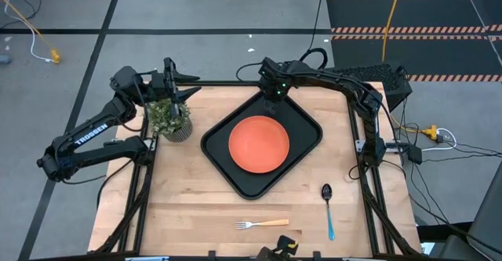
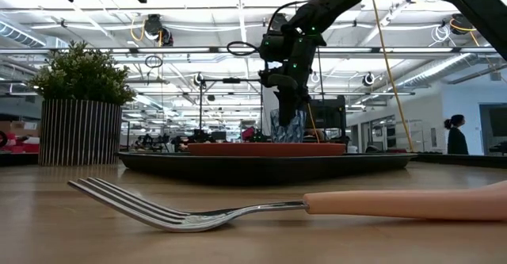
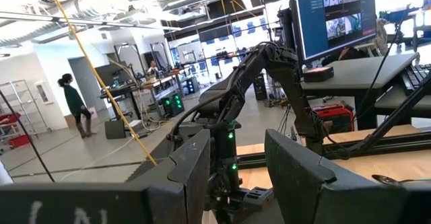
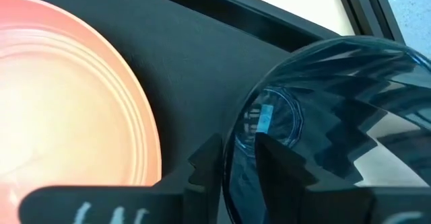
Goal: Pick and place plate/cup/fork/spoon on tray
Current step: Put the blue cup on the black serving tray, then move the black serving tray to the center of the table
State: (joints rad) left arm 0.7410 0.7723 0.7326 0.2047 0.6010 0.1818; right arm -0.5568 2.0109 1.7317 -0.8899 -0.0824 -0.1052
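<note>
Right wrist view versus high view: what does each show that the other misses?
Only the right wrist view shows the cup, a dark glassy cup over the tray's black floor with the right gripper's fingers astride its rim. Only the high view shows the fork, the spoon, the potted plant and the left gripper waiting above it. Both show the orange plate on the tray.

The high view looks down at a slant on the wooden counter (image 1: 196, 206). The low view sits at counter height, close behind the slim tan-handled metal fork (image 2: 238, 208), facing the large black rectangular tray (image 2: 261, 162). Both share that tray (image 1: 302, 147). The right wrist view looks closely past its hand (image 4: 236, 163).
</note>
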